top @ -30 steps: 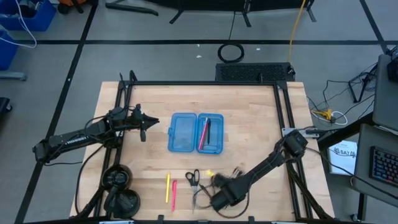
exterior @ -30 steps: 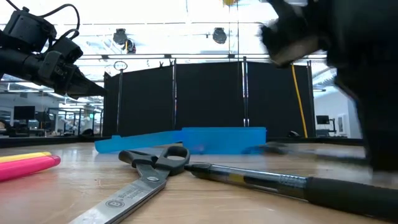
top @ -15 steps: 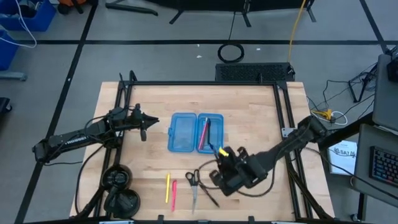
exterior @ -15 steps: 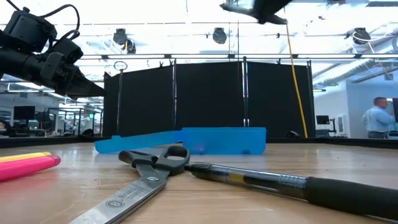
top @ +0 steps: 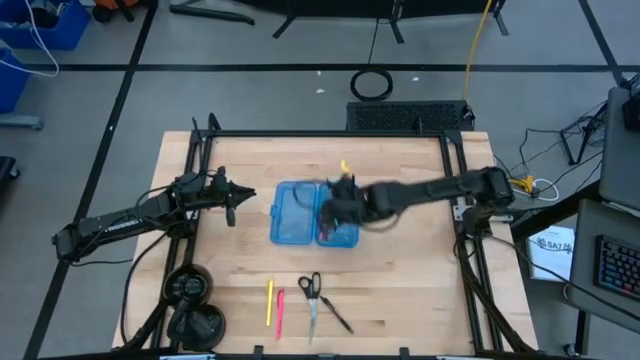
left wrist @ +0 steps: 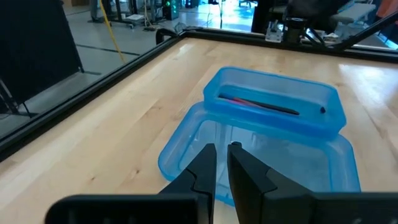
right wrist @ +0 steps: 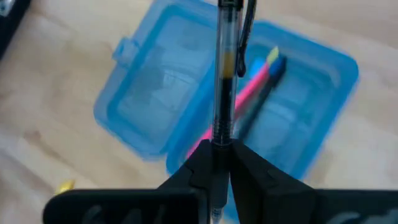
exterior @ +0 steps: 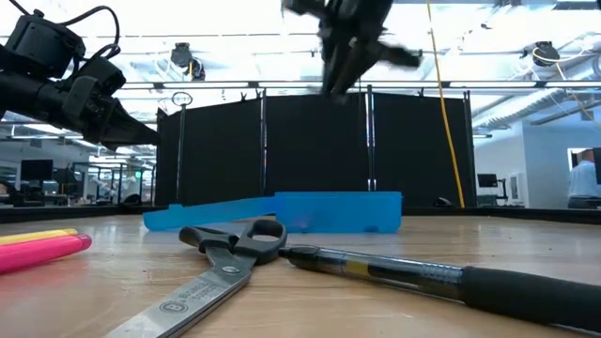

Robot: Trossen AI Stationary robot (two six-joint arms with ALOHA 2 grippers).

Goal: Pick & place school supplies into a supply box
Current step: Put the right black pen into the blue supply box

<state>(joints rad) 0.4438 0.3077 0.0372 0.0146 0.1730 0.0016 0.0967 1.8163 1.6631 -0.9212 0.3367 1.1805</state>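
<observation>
1. Blue translucent supply box (top: 314, 213) lies open in mid-table, directly beneath my right gripper (right wrist: 222, 155); a pink pen (right wrist: 244, 99) and a dark pen lie in one half.
2. My right arm reaches across the table, its fingers pinched tight on a clear pen (right wrist: 225, 68) above the box.
3. My left gripper (left wrist: 220, 163) hovers just beside the box, fingers nearly together, gripping nothing.
4. Scissors (top: 311, 296), a black pen (top: 336, 315), a yellow pencil (top: 269, 301) and a pink one lie near the front edge, well apart from both claws.
</observation>
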